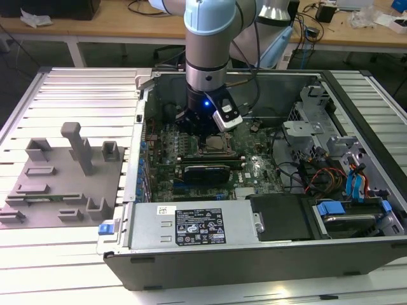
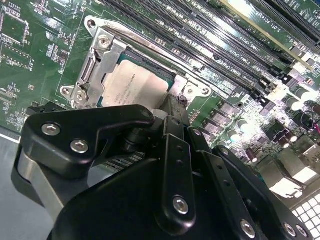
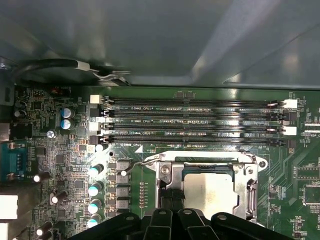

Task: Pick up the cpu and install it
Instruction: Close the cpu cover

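Cpu: silvery square chip lying flat inside the socket; it appears in both wrist views.
Socket: metal frame that surrounds the cpu on the motherboard, just beside the memory slots.
Tool: black, lowered over the socket, its tip at one edge of the cpu; it is clenched, with nothing in it.
Arm: reaches straight down into the open computer case, toward 10 o'clock of the case's middle in the exterior view.
Power supply: labelled box at 6 o'clock of the socket, exterior view.
Fixture tray: grey plastic, on the slatted table at 9 o'clock of the case, well apart from the tool.
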Controlling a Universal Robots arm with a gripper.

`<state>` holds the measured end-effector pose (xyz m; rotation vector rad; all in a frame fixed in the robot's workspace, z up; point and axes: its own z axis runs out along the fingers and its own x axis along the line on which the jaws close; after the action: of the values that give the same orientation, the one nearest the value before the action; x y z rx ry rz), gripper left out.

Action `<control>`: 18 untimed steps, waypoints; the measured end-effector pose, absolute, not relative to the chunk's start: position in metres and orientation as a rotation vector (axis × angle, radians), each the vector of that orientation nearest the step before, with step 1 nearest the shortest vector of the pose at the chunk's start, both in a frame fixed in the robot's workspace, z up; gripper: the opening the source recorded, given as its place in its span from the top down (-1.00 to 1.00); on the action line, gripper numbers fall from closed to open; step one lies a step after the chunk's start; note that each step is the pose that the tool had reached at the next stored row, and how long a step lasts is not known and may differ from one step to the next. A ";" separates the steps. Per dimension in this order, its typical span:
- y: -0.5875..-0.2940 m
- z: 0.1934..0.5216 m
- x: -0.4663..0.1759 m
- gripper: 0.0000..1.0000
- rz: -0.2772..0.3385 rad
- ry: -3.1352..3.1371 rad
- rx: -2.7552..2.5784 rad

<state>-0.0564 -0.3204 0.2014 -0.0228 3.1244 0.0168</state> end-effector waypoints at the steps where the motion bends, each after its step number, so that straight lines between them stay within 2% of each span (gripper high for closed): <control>1: -0.320 0.201 -0.056 0.79 0.017 3.124 -0.023; 18: -0.320 0.210 -0.058 0.79 0.016 3.066 -0.024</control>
<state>-0.0585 -0.3205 0.2096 -0.0239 3.0664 0.0163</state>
